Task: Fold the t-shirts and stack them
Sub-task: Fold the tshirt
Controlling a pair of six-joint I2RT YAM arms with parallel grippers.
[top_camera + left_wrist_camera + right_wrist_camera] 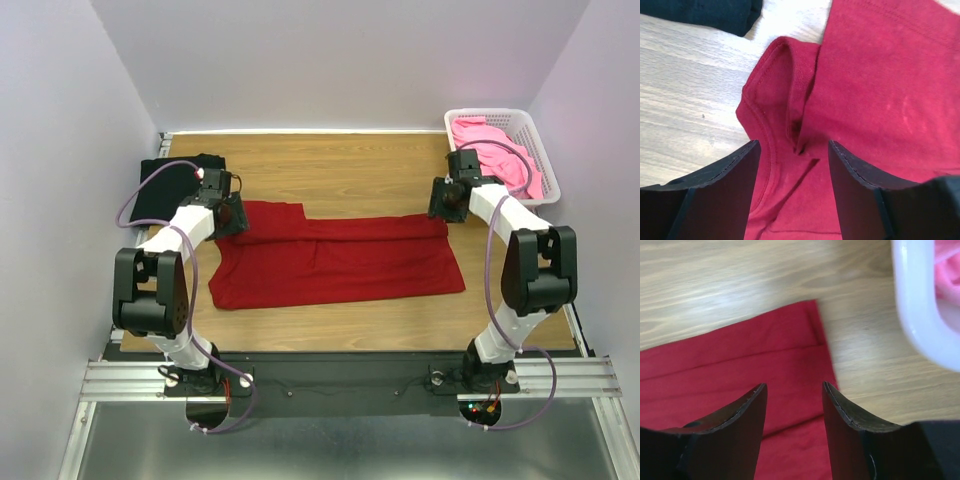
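Two grippers hang over opposite ends of one dark red t-shirt (335,262), which lies flat on the wooden table (350,170) between the arms. Its long axis runs left to right across the table, parallel to the near edge. The wider end, with a sleeve sticking out toward the far side, points left; the straight narrow end points right. A long strip along the far edge is folded over onto the body.

The left gripper (794,150) sits above the left end with its fingers spread, and only a curved, stitched fold of red cloth shows below the gap; nothing is pinched. The right gripper (794,390) is above the far right corner of the shirt, fingers likewise apart and holding nothing.

Beyond the left end, a folded black t-shirt (165,185) lies in the far left corner. Bright pink t-shirts (495,150) are heaped in a white basket (535,135) at the far right.
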